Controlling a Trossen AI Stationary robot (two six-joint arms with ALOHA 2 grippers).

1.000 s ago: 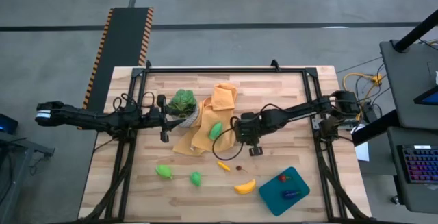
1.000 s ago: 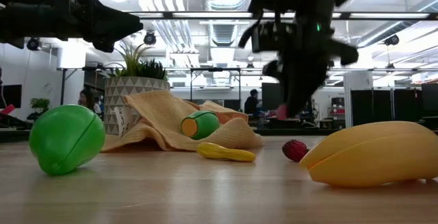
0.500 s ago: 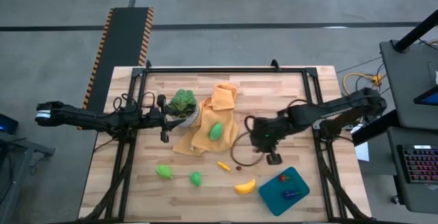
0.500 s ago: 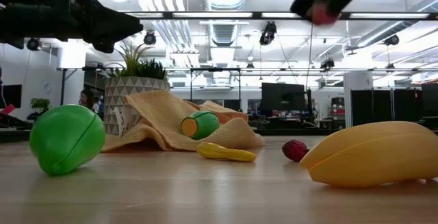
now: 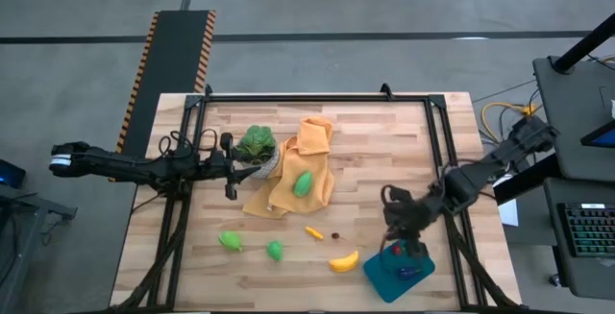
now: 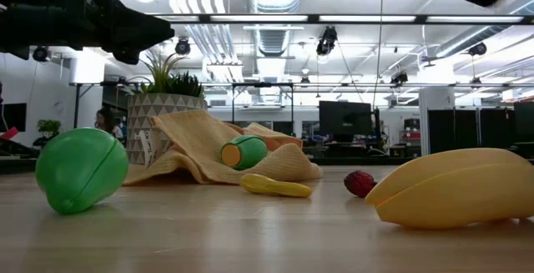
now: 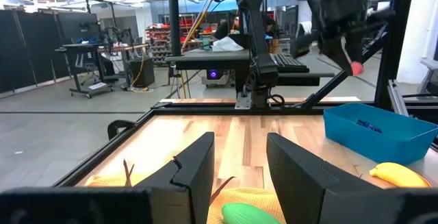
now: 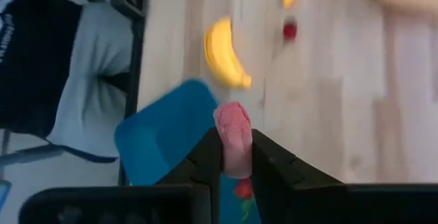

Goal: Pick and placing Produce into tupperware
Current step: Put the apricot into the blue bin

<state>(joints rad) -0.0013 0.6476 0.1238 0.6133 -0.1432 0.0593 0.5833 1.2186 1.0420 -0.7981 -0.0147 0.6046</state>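
Right gripper (image 8: 236, 157) is clamped on a small pink-red piece (image 8: 234, 136), held above the tupperware (image 5: 381, 276) at the table's near right corner. The banana (image 5: 344, 261) lies just beside that container, a tiny red piece (image 5: 336, 235) near it. Left gripper (image 7: 238, 172) waits beside the potted plant (image 5: 256, 144), fingers apart and empty.

Container: we find a shallow teal-blue rectangular plastic tupperware (image 5: 384, 277) at the table's near right corner, askew.
Inside: we see a purple eggplant (image 5: 407, 274).
Loose: yellow toy banana (image 5: 344, 261) just beside it; three green pieces lie farther left.
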